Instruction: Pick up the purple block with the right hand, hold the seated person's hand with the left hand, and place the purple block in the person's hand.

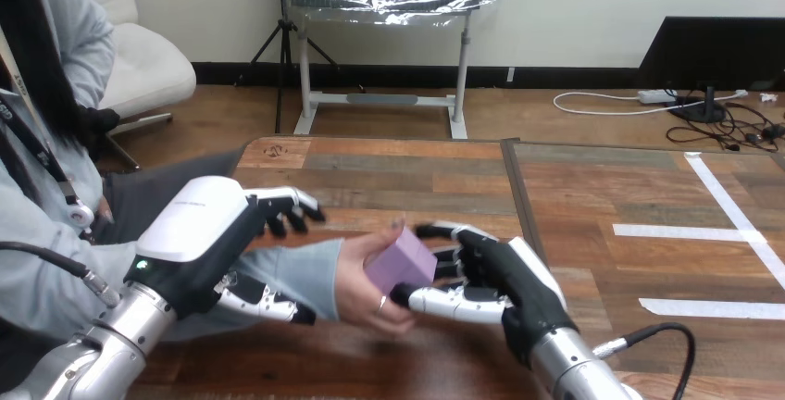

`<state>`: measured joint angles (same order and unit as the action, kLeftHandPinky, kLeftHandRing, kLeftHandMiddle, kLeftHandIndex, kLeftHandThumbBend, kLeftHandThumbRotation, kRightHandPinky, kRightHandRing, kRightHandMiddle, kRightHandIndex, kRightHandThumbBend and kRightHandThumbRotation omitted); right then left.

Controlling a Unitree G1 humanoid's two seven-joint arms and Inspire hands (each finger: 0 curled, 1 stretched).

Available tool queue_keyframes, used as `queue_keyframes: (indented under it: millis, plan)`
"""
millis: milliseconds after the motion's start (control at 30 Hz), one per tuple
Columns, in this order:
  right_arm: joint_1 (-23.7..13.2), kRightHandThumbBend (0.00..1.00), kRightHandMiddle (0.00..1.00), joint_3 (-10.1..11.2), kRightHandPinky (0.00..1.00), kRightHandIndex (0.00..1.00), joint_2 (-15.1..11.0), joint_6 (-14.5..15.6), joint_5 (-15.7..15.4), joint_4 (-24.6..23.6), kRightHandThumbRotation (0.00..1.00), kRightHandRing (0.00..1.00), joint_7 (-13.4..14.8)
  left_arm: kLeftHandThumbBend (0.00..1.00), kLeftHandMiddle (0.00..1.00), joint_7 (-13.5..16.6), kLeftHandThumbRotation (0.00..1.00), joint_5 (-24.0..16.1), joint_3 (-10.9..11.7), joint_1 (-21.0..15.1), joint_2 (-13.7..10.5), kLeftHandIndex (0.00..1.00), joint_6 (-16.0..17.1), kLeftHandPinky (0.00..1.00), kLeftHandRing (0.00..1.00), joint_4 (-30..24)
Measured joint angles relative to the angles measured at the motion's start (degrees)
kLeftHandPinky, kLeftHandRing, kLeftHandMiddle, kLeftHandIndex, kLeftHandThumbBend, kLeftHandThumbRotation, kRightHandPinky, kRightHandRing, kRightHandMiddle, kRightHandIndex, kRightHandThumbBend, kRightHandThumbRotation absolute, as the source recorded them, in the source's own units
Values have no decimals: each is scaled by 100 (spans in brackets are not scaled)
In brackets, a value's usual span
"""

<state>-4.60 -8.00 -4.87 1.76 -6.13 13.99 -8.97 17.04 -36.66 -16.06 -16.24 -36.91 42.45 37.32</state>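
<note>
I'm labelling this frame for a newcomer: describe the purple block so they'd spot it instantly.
Over the brown wooden table, the robot's right hand meets the person's hand. Held between them is a small pale-purple cube-shaped block, the only purple thing there.

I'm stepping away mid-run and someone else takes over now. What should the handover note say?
Left hand: fingers over and thumb under the person's forearm, curled round it.
Right hand: pinching the block.
The block rests against the person's hand, above the table.
Done: pick-up, hold, block at the person's hand.
Left: release the block into the person's hand, then withdraw the right hand.
</note>
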Motion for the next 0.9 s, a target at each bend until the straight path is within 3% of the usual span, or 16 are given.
queue_keyframes:
  millis: [600,900]
  plan:
    - [-241,96,94,278,94,100,-38,-544,7,322,43,96,185,100,98,152,48,24,172,286,178,98,-113,88,96,-267]
    - [-458,98,94,415,96,100,-137,-853,7,570,48,96,258,100,100,186,55,24,172,472,242,100,-136,92,99,-350]
